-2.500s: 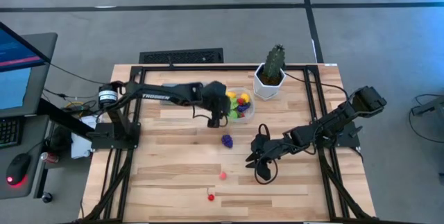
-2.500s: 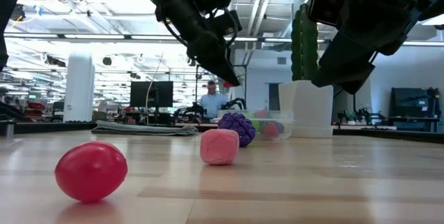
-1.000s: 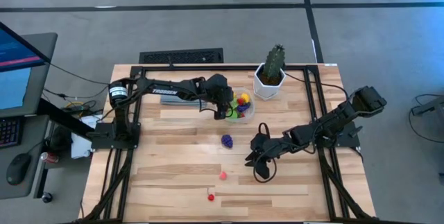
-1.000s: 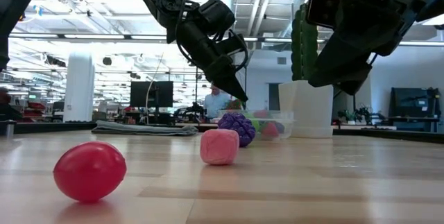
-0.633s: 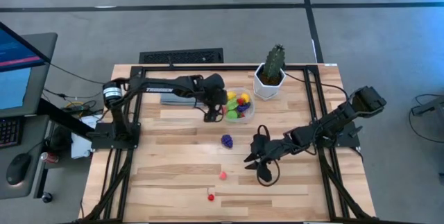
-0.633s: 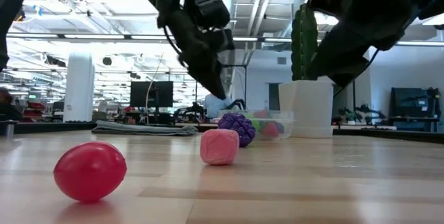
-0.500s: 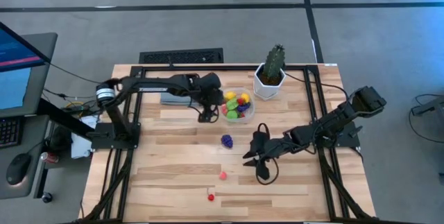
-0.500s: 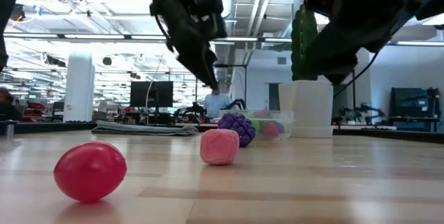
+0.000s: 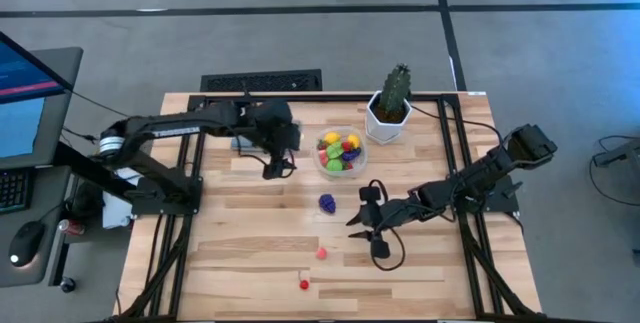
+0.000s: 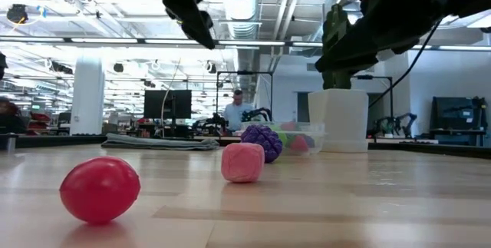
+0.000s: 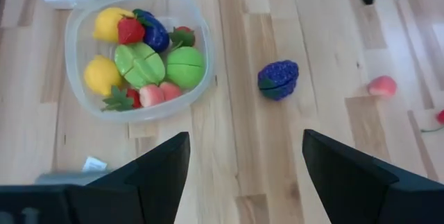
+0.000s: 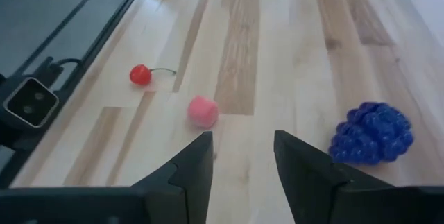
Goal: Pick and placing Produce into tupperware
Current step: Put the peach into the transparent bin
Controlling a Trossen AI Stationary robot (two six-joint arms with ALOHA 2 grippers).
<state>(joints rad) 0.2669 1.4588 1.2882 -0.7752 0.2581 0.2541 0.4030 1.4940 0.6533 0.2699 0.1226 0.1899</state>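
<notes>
Left claw (image 9: 279,171) open, empty; right claw (image 9: 352,225) slightly parted, empty; three produce pieces outside tupperware (image 9: 322,166).

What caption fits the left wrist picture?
Round clear plastic container holding toy fruits; purple toy grape bunch beside it on wooden table.

In the low view, the tupperware (image 10: 301,137) sits half hidden behind purple grapes (image 10: 261,141).

Clear tupperware (image 11: 201,78) holds yellow, green, red and blue produce (image 11: 142,50). Purple grapes (image 9: 327,202), pink piece (image 9: 321,253), red cherry (image 9: 303,284) on pale striped wood tabletop (image 9: 250,243).
</notes>
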